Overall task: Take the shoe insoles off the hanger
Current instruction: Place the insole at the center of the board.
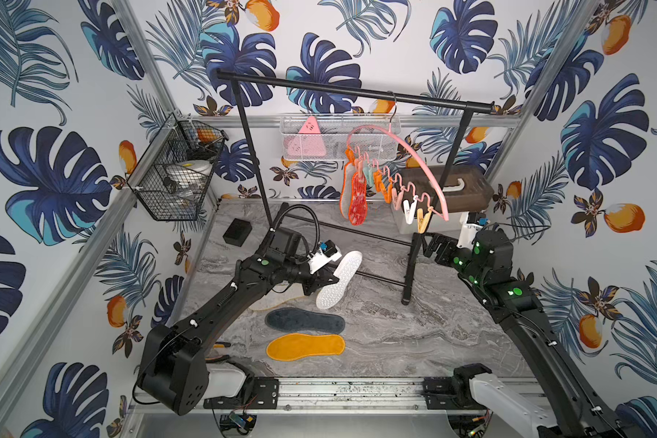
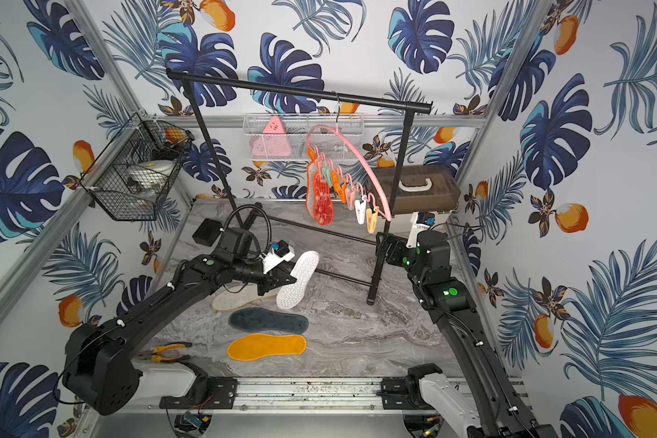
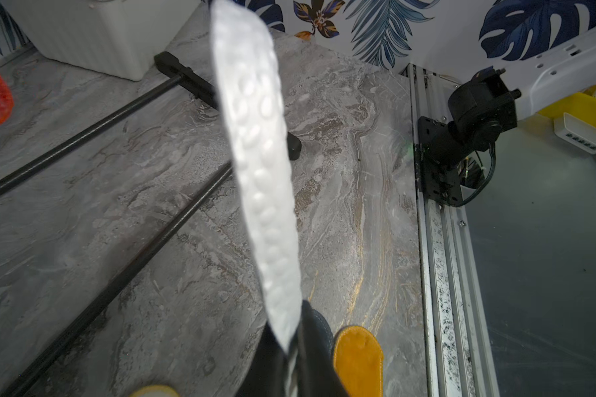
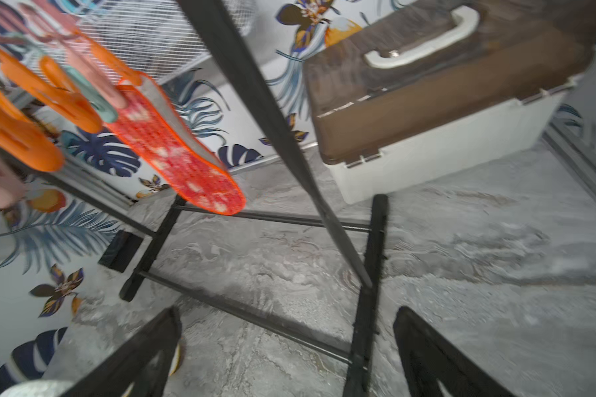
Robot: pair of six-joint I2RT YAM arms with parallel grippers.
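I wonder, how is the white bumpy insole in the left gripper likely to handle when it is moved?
Probably semi-stiff: pinched by the left gripper, the white bumpy insole juts out nearly straight, barely sagging. Likely light for its size, since one small pinch carries it. Its dimpled surface should resist slipping between the fingers, though that is a guess.

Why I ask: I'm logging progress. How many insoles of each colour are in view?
Orange insole: 1, on the table
Dark navy insole: 1, on the table
Cream insole: 1, on the table
White bumpy insole: 1, in the left claw
Red-orange mesh insoles: 2, clipped to the hanger
Total: 6
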